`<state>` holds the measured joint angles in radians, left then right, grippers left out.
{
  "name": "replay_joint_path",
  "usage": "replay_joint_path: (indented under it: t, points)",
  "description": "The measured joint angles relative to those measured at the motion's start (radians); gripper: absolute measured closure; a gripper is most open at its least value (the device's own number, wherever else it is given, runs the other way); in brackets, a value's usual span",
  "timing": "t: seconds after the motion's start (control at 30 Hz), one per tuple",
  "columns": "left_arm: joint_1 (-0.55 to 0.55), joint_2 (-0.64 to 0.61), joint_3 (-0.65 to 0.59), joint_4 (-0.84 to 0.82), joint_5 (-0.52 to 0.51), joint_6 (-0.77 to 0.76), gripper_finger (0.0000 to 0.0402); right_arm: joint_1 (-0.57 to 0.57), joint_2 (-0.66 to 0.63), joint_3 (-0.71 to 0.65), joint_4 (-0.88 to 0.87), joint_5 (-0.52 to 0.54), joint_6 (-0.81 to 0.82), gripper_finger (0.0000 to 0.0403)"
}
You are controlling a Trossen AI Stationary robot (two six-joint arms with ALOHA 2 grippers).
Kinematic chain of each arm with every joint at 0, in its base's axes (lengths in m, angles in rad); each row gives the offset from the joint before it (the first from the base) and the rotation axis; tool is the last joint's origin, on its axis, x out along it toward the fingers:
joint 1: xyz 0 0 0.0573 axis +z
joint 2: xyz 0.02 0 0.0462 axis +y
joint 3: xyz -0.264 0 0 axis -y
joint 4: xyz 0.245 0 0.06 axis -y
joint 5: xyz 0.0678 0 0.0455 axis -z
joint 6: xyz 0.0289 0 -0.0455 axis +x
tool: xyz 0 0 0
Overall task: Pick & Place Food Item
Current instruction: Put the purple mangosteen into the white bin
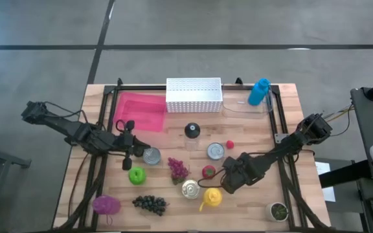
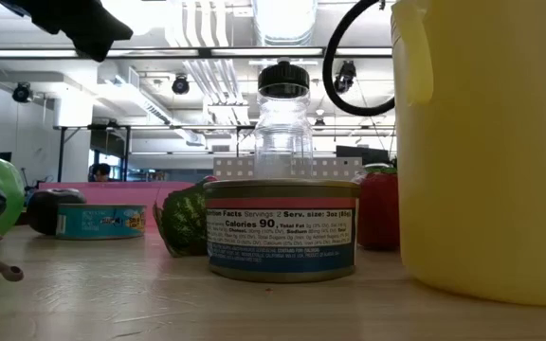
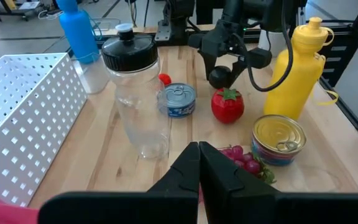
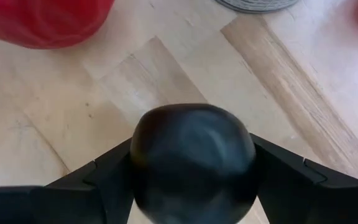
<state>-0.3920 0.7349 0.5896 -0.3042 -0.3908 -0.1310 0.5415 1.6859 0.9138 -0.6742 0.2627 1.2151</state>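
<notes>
My right gripper [image 1: 228, 180] hangs over the table's near right part, beside the red tomato [image 1: 208, 171] and the yellow bottle [image 1: 212, 197]. It is shut on a dark round fruit [image 4: 194, 160], which the left wrist view also shows as a dark round fruit [image 3: 219, 76]. My left gripper [image 3: 199, 155] is shut on nothing and hovers near a tin can [image 1: 151, 155] and the green apple [image 1: 136, 175]. The pink tray [image 1: 140, 111] lies flat at the far left of the table. My right gripper pinches the dark round fruit between its two fingers [image 4: 104, 180], one on each side of its widest part [image 4: 142, 155]. The fingers come from above, pointing down. In the left wrist view the fruit looks to be just off the wooden top.
On the table stand a white perforated basket [image 1: 193, 94], a blue bottle [image 1: 259, 91], a clear jar with a black lid [image 3: 135, 93], two more tins [image 1: 215, 150] [image 1: 190, 188], purple grapes [image 1: 178, 169], dark grapes [image 1: 150, 204], a magenta object [image 1: 106, 204] and a small pot [image 1: 278, 211].
</notes>
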Motion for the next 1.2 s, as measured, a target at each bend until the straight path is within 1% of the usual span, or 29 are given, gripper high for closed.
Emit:
replay_joint_path:
  t: [0.33,0.6,0.73,1.03,1.2]
  points:
    - [0.0,0.0,-0.001,0.0,0.0,0.0,0.0395,-0.001,0.0,-0.001,0.005,-0.001,0.003,0.0181]
    - [0.0,0.0,-0.001,0.0,0.0,0.0,0.0395,-0.002,-0.001,-0.002,0.005,-0.003,-0.009,0.0188]
    - [0.0,0.0,-0.001,0.0,0.001,0.0,0.0396,-0.002,-0.001,-0.002,0.008,-0.006,-0.017,0.0184]
    - [0.0,0.0,-0.001,0.0,0.001,-0.001,0.0395,-0.001,0.0,-0.003,0.011,-0.032,-0.011,0.0145]
    - [0.0,0.0,-0.001,0.0,0.002,-0.069,0.0396,-0.001,0.0,-0.003,0.012,-0.03,-0.008,0.0142]
